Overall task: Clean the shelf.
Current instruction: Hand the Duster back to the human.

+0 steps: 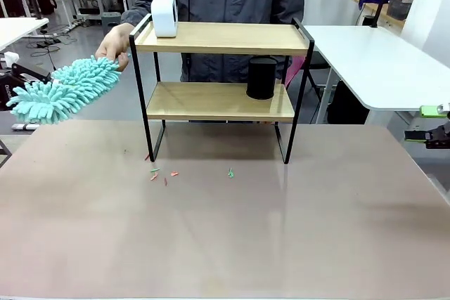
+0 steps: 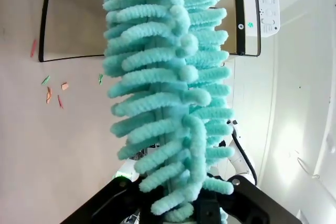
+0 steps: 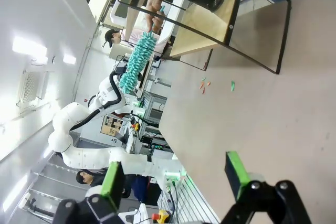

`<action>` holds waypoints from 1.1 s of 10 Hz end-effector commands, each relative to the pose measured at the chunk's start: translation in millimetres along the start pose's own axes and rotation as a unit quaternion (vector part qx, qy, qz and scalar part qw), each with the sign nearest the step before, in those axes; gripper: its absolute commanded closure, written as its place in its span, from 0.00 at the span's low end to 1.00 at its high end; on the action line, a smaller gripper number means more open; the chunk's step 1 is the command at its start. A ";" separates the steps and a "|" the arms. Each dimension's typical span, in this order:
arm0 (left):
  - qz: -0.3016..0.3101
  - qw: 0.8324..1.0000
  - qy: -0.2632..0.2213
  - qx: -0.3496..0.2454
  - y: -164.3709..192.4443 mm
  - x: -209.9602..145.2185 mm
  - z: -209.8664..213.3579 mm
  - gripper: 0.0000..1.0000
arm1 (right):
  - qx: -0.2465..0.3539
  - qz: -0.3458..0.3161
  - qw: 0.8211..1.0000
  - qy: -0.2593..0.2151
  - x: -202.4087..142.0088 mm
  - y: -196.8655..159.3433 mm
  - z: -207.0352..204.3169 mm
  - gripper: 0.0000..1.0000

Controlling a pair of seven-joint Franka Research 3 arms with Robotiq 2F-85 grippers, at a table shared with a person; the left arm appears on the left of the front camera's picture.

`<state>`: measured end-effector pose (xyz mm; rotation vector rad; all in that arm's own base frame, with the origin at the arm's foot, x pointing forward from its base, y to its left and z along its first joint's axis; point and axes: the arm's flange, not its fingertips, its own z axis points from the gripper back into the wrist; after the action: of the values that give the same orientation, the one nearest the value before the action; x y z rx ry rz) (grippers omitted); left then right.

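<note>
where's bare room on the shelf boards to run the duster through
Top board: bare from the white box at its left end to the right rail. Lower board: bare from its left edge to the black cylinder near the right. Crowded: the top-left corner, where the person's hand holds the duster.

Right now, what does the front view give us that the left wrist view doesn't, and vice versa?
Front view alone: the person's hand on the far end of the teal duster, the white box on the shelf's top board, the black cylinder on the lower board, and the right tool at the table edge. Left wrist view alone: the left tool shut on the duster's near end. Shared: duster, shelf frame, paper scraps on the table.
</note>
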<state>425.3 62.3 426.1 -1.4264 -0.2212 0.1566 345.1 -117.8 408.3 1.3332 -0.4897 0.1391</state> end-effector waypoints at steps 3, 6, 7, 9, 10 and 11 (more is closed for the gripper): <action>0.000 0.999 0.025 0.021 -2.4 0.6 -6.2 0.26 | -0.001 0.000 1.000 0.003 -0.9 3.0 1.7 0.00; -0.005 0.999 0.024 0.033 0.6 -2.2 0.3 0.00 | -0.001 0.000 1.000 0.003 -0.9 3.0 1.7 0.00; -0.006 0.999 0.029 0.036 5.3 -5.6 1.8 0.00 | -0.001 0.000 1.000 0.003 -0.9 3.0 1.7 0.00; -0.036 0.995 0.089 0.025 32.0 -10.1 -1.7 0.00 | -0.001 0.000 1.000 0.003 -0.9 3.0 1.7 0.00; -0.031 0.989 0.147 -0.006 56.1 -9.4 -11.2 0.00 | -0.001 0.000 1.000 0.003 -0.9 3.0 1.7 0.00; -0.045 0.987 0.154 0.010 80.5 -3.5 -21.2 0.00 | -0.001 0.000 1.000 0.003 -0.9 3.0 1.7 0.00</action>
<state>414.8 48.0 365.6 -1.3992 -0.0484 -0.0615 345.1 -117.8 408.3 1.3332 -0.4897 0.1391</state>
